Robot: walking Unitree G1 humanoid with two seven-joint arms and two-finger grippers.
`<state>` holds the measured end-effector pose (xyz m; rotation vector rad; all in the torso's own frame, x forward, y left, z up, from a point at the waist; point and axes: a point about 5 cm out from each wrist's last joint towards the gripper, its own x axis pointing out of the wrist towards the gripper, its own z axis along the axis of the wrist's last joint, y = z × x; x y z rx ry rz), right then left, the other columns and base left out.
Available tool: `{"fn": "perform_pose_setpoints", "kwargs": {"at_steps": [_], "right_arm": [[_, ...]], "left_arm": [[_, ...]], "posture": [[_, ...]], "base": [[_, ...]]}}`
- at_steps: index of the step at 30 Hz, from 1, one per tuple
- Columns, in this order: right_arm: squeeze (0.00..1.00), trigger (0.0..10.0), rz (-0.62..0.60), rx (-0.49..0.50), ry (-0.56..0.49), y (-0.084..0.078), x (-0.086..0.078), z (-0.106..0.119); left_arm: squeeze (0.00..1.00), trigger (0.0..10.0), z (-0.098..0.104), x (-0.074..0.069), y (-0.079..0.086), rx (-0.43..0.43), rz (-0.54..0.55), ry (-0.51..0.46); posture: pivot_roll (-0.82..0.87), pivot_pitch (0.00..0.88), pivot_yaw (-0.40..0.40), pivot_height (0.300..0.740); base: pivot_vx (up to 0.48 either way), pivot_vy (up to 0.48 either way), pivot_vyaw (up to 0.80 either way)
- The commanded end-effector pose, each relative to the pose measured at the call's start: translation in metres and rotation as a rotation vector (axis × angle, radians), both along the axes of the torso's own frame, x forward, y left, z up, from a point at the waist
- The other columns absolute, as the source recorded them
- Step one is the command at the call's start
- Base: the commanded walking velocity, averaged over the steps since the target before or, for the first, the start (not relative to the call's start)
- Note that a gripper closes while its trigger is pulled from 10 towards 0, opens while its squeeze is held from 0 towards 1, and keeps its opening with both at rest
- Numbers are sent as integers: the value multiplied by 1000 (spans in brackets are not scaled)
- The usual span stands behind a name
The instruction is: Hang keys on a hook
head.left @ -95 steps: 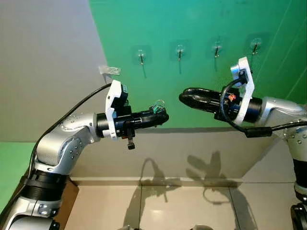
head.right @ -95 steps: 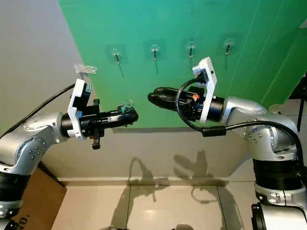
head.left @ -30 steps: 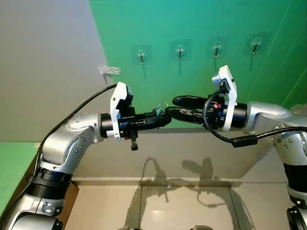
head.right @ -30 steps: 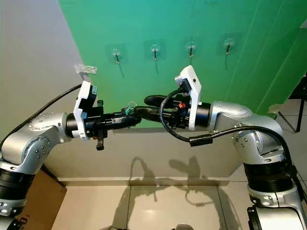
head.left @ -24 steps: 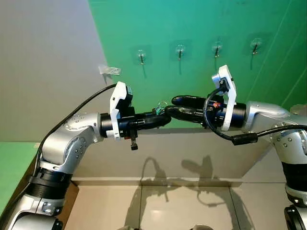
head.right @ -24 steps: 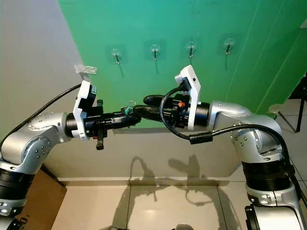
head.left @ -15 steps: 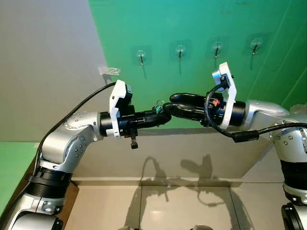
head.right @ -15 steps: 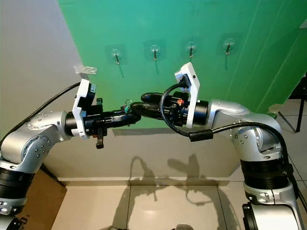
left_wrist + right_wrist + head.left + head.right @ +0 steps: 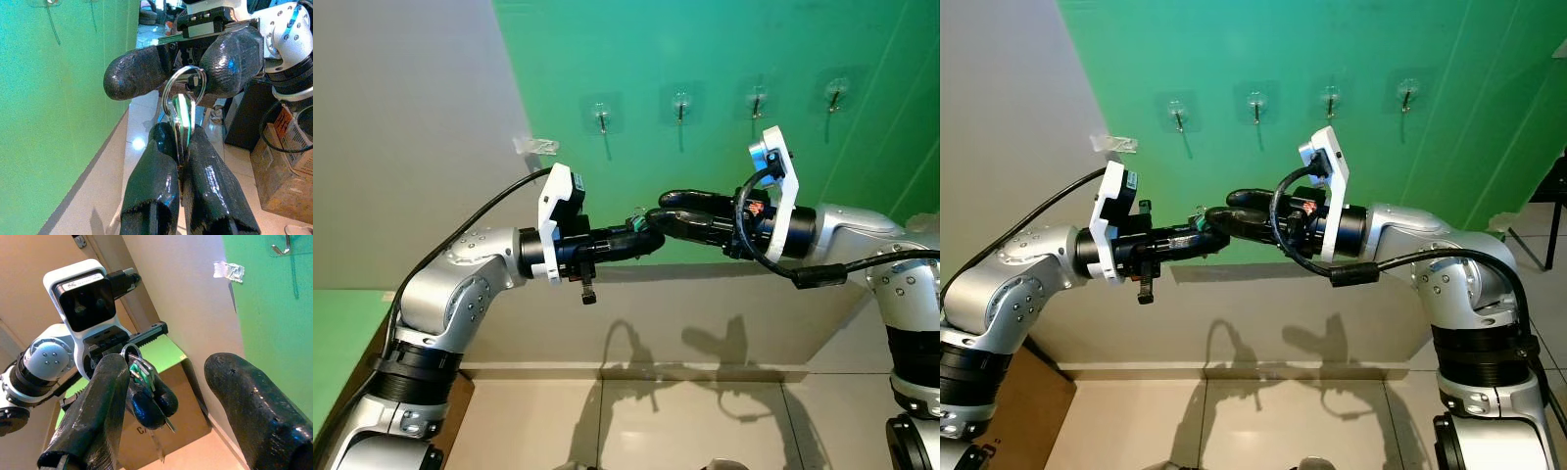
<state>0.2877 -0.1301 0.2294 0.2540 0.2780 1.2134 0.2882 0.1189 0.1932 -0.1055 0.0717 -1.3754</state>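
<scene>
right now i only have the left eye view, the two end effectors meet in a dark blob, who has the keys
Observer: The left end effector is shut on the keys; the ring sticks up past its tips.
Operator: and the right one
Observer: The right end effector is open, one finger on each side of the ring, not closed on it.
Operator: hooks free
Observer: All four hooks on the green wall are bare.
</scene>
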Motion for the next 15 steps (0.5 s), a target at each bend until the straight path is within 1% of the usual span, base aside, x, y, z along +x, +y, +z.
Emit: {"fn": "perform_pose_setpoints", "kwargs": {"at_steps": [1, 6, 11, 15], "right_arm": [[0, 10000, 1, -17, -35, -1, -1, 7], [0, 10000, -15, -66, -25, -8, -2, -1], [0, 10000, -18, -85, -22, -10, -4, -4], [0, 10000, -7, -76, -25, -9, -5, -2]], "left_arm": [[0, 0, 3, 2, -1, 17, -2, -15], [0, 0, 2, 3, 0, 19, 5, -13], [0, 0, 2, 4, 0, 20, 9, -13], [0, 0, 2, 5, 0, 21, 10, -15]], "posture": [[-263, 22, 108, 740], [-265, 23, 109, 740], [-267, 21, 110, 740], [-268, 18, 112, 740]], "base": [[0, 0, 0], [0, 0, 0], [0, 0, 0], [0, 0, 0]]}}
